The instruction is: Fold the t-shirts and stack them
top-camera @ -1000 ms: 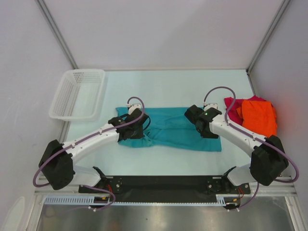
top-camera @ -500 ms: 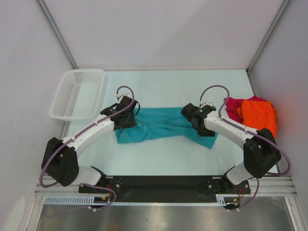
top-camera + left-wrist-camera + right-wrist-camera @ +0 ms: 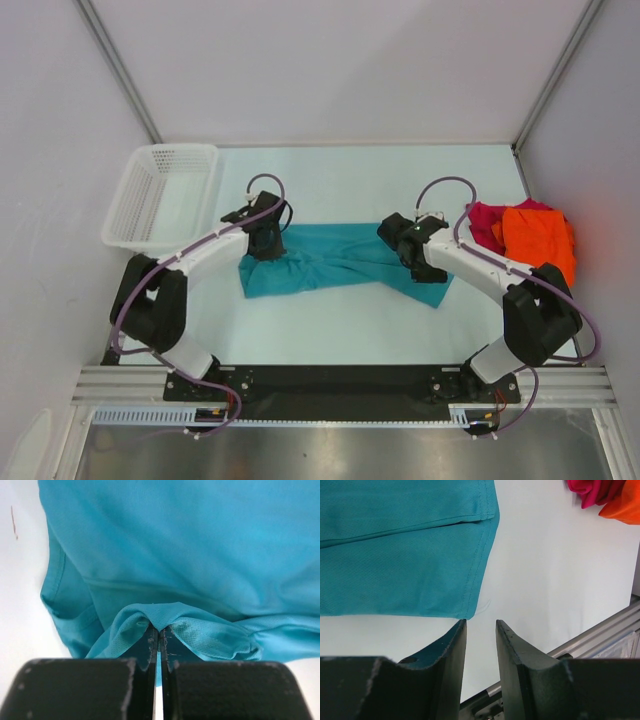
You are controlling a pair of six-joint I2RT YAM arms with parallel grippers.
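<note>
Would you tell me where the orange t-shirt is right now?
In the top view, the orange t-shirt lies at the right side of the table, overlapping the magenta t-shirt.

Matt, fine-mesh cloth teal t-shirt [image 3: 200,540]

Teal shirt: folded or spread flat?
Folded over: one hemmed layer of the teal shirt lies atop another; left gripper pinches a bunched edge.

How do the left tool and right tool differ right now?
The left tool is shut, pinching a fold of the teal shirt; the right tool stands open, nothing between its fingers. The left tool is at the shirt's left end, the right tool by its right hem corner. Both have black fingers.
</note>
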